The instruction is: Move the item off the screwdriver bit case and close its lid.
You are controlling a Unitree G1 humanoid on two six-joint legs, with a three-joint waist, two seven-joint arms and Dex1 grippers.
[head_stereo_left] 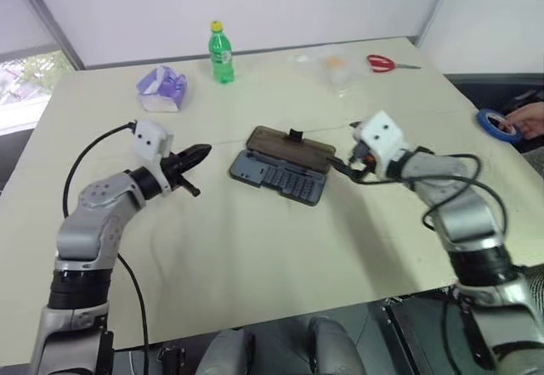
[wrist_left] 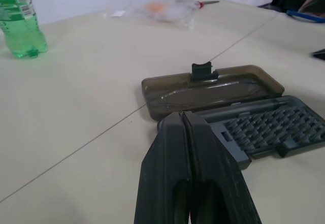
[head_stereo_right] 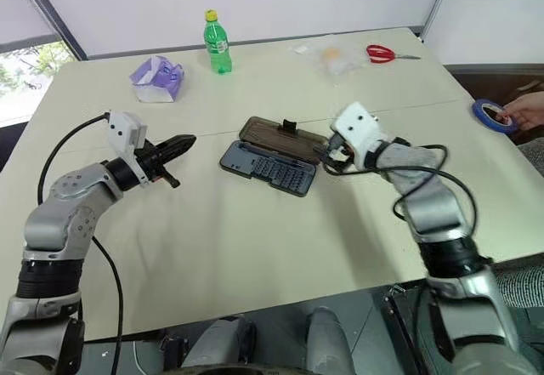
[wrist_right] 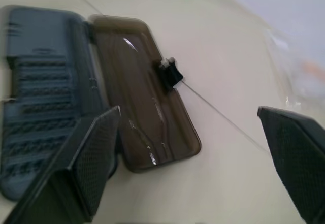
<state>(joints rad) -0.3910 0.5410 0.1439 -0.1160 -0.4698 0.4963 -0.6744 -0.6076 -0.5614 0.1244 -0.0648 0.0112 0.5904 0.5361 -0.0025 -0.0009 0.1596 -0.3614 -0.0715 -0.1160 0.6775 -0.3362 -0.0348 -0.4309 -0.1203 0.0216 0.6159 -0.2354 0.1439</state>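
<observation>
Two grippers flank the screwdriver bit case (head_stereo_left: 279, 177), which lies open on the table (head_stereo_left: 255, 256). The right gripper (wrist_right: 193, 158) has its black fingers (wrist_right: 91, 158) spread wide apart, holding nothing; it sits just beside the case's right end, aimed across the lid (wrist_right: 147, 97), with one finger near the lid's corner. The left gripper (head_stereo_left: 189, 161) has its fingers pressed together, empty, and hovers near the case's left end, pointing toward it without touching.

Relative to the case's grey tray, the smoky brown lid is folded flat on the table along the tray's far side. The lid's latch, a small black clip-like piece, sits upright at the middle of the lid's far edge.

Beyond the case, well apart from it, stand a green bottle (head_stereo_left: 221, 53) and a purple packet (head_stereo_left: 162, 88) toward the far left, a clear plastic bag (head_stereo_left: 334, 67) and red-handled scissors (head_stereo_left: 384, 64) toward the far right. Far to the case's right, a person's hand (head_stereo_left: 527, 120) holds a blue tape roll (head_stereo_left: 497, 125) at the table's edge.
</observation>
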